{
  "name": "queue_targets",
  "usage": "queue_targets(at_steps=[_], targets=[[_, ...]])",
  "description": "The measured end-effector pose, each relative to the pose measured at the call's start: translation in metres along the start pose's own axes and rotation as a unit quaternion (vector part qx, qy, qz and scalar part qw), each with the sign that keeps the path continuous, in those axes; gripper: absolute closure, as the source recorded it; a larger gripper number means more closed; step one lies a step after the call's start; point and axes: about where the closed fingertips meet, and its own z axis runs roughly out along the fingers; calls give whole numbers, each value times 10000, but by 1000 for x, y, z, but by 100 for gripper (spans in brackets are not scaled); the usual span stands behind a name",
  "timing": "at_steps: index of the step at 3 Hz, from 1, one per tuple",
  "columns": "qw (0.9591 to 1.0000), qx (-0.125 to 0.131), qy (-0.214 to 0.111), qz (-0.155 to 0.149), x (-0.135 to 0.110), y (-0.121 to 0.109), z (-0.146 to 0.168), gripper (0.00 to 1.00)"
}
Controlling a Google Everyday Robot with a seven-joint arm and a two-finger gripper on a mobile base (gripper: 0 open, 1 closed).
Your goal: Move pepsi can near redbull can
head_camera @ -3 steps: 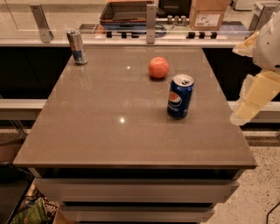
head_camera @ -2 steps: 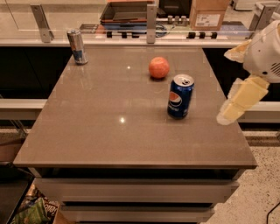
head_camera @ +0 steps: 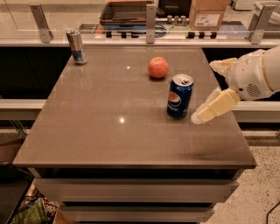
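The pepsi can (head_camera: 179,96), short and blue with a round logo and silver top, stands upright on the brown table (head_camera: 109,131), right of centre. The redbull can (head_camera: 77,47), slim and silver-blue, stands upright at the table's far left corner. My gripper (head_camera: 203,92) comes in from the right, just right of the pepsi can and at its height. It is open: one cream finger (head_camera: 214,107) points down-left toward the can's base and the other finger (head_camera: 221,65) is higher up. It holds nothing and does not touch the can.
An orange round fruit (head_camera: 158,67) lies just behind the pepsi can. A glass rail with metal posts (head_camera: 151,17) runs along the table's far edge. A cardboard box (head_camera: 209,13) and a tray (head_camera: 127,11) sit beyond it. Drawers are below the table front.
My gripper has moved left and slightly down, from beyond the table's right edge to right beside the pepsi can. The cans and the fruit have not moved.
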Motion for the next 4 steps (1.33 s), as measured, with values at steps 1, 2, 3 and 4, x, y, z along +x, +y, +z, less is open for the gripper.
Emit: queue_targets(at_steps=[1,2,3,4], targets=[[9972,53,-694,285,2,-6,22,0],[9896,76,-1342,502,4,-14,42,0],[9821,82,-1783,603,3,-14,54,0],[9743,98,-2146,682,1,-7,62,0]])
